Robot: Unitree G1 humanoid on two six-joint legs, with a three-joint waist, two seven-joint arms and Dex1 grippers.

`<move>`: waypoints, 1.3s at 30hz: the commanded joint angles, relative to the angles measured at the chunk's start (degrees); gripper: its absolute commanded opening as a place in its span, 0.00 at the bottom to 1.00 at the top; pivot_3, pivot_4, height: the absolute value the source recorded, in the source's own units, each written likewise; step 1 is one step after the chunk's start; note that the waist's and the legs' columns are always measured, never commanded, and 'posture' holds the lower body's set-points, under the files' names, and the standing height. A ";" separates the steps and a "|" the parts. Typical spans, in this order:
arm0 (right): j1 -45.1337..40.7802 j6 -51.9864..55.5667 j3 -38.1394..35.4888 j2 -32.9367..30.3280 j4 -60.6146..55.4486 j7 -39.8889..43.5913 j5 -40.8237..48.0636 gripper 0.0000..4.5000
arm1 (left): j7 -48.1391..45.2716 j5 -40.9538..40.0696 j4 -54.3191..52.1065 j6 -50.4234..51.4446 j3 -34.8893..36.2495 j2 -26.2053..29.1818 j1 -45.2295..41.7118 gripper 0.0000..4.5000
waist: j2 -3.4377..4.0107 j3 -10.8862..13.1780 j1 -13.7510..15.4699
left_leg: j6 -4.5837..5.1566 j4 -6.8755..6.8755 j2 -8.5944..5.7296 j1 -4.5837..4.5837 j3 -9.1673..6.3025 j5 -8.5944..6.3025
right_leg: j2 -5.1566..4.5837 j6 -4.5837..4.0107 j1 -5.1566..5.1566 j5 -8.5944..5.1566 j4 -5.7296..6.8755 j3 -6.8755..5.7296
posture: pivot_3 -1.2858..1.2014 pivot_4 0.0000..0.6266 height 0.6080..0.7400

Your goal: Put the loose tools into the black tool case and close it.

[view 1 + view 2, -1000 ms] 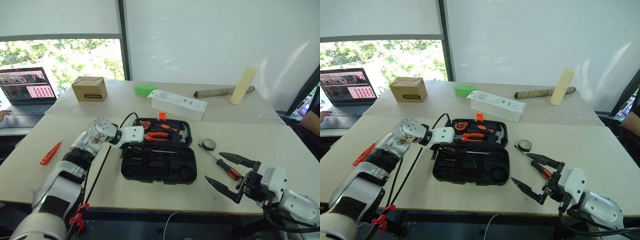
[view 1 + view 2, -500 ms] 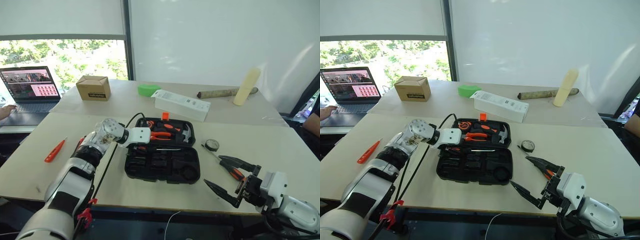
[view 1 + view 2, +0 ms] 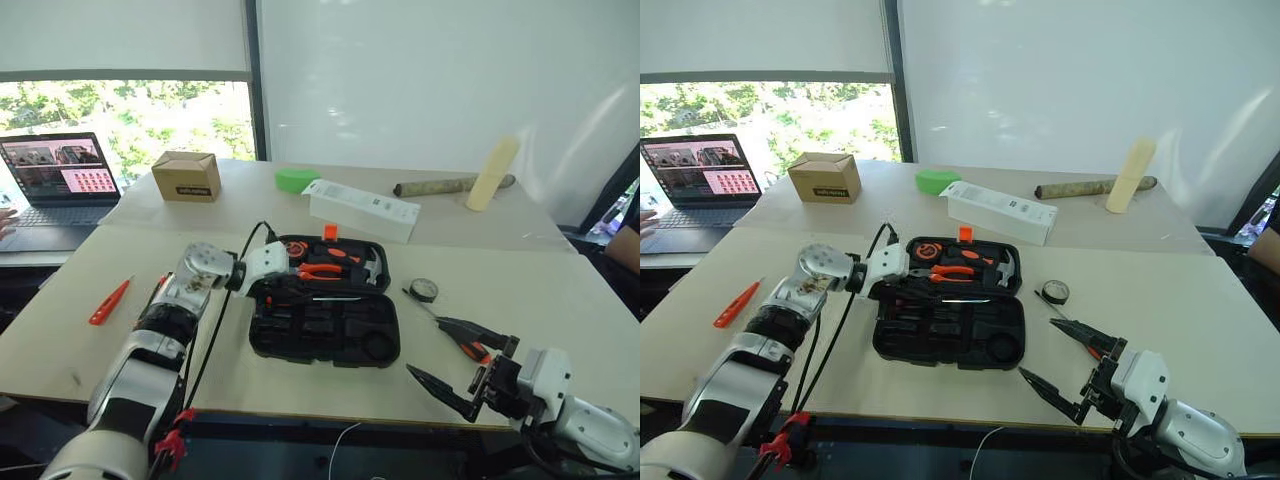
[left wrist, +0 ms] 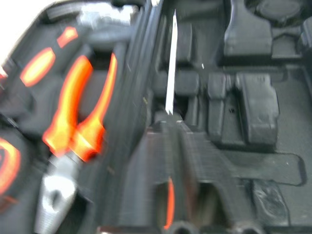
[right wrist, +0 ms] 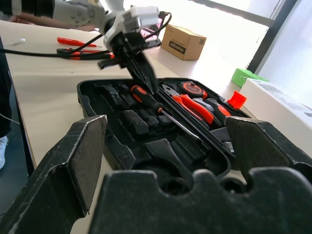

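1. Daylight pours in through the far-left window [image 3: 130, 125], overexposed and washed out.
2. The white wall [image 3: 440, 90] glows evenly, with a soft diagonal glare streak at right.
3. The left wrist view is smeared and blurry.

Beige tables [image 3: 560, 300], sunlit window [image 3: 130, 125], white wall [image 3: 430, 80]
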 commanded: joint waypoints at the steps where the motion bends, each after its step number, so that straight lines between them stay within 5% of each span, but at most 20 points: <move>1: -0.42 -0.04 -0.56 -0.06 -0.35 -0.08 0.24 1.00 | 2.47 0.99 -0.75 2.17 0.23 -0.84 -0.74 0.01 | 0.00 0.00 -0.06 | 0.00 0.00 -0.01 0.00 0.00 0.00 | 0.00 0.00 0.00 0.00 0.00 0.00 | 0.52 0.24 1.00; 17: 0.91 -0.19 -1.46 0.16 -1.02 -0.58 0.54 1.00 | 7.40 6.61 -1.38 12.99 -4.47 -4.95 2.68 0.01 | 0.20 -0.21 0.41 | 0.06 0.07 -0.02 0.43 -0.03 -0.04 | -0.07 0.02 0.41 0.05 0.07 0.04 | 0.52 0.24 1.00; 24: 8.53 1.64 -10.08 -0.03 -1.97 -1.80 4.79 1.00 | 4.02 -7.14 -9.94 1.04 8.40 -2.44 7.55 0.01 | 0.45 -0.39 0.26 | 0.09 0.11 0.01 0.32 -0.02 -0.05 | -0.07 0.01 0.22 0.06 0.15 0.20 | 0.52 0.24 1.00; 29: 16.98 -1.61 -17.63 1.69 5.54 0.58 3.49 1.00 | -4.75 -17.58 -13.88 -3.74 18.15 5.85 15.53 0.28 | 0.44 -0.36 -0.42 | 0.00 0.08 0.12 0.07 -0.05 0.00 | 0.05 -0.09 -0.01 0.10 0.12 0.13 | 0.52 0.24 1.00; 33: 19.30 -0.57 -20.29 1.17 10.78 -0.25 1.03 1.00 | -10.72 -21.04 -16.11 -2.79 22.47 14.33 25.07 0.62 | 0.64 -0.43 -1.15 | 0.06 -0.24 0.11 0.59 0.21 -0.06 | -0.04 -0.09 0.22 0.07 0.02 0.37 | 0.52 0.24 1.00; 37: 14.37 8.67 -18.51 -4.56 7.53 -1.64 2.64 1.00 | -11.45 -23.52 -20.51 -1.04 24.93 17.41 32.85 0.97 | 0.66 -0.40 -1.11 | 0.07 -0.28 0.13 0.63 0.25 -0.07 | -0.12 -0.13 0.20 -0.06 0.02 0.41 | 0.52 0.24 1.00; 39: 8.35 15.63 -15.99 -9.48 6.90 -2.79 2.46 1.00 | -10.94 -25.27 -23.59 1.13 25.60 17.21 35.27 0.99 | 0.65 -0.39 -1.11 | 0.05 -0.19 0.13 0.65 0.32 -0.05 | -0.21 -0.40 0.20 -0.07 0.04 0.46 | 0.52 0.24 1.00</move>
